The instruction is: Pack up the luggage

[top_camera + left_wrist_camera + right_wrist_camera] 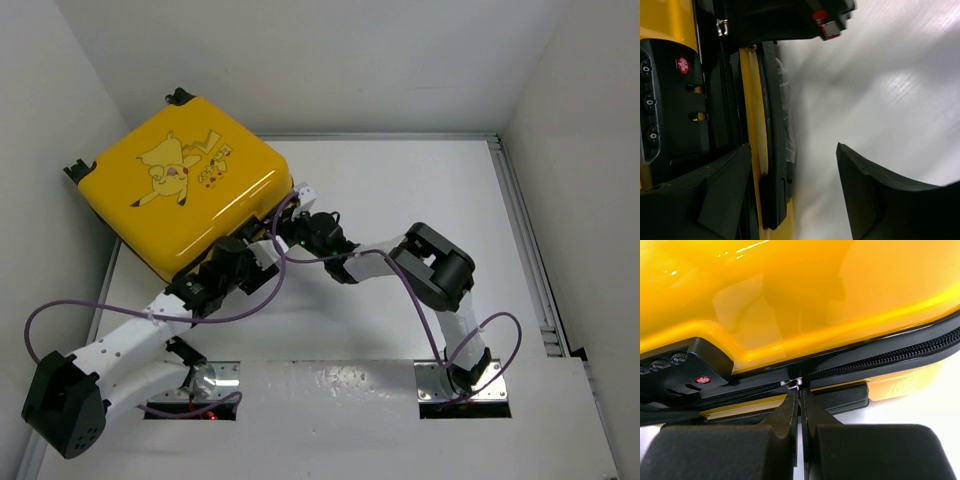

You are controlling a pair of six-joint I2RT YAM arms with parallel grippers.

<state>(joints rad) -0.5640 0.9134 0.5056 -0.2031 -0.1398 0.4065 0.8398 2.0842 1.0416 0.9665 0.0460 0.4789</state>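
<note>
The yellow luggage (185, 185) lies closed at the table's far left, Pikachu shell up. In the right wrist view its shell (790, 290) fills the top, with the black zipper seam (890, 357) running below it. My right gripper (800, 391) is shut on the small metal zipper pull (792, 384), just right of the black combination lock (690, 365). In the top view the right gripper (292, 215) is at the case's near right edge. My left gripper (792, 185) is open and empty, with one finger (725, 190) beside the case's side (755, 100) and the other over the table. In the top view the left gripper (252, 255) is at the case's near edge.
The white table (420, 190) is walled on the left, back and right, with a metal rail (525, 240) along the right side. The case's black side handle (772, 125) lies between my left fingers and the shell. The two wrists are close together at the case's near edge.
</note>
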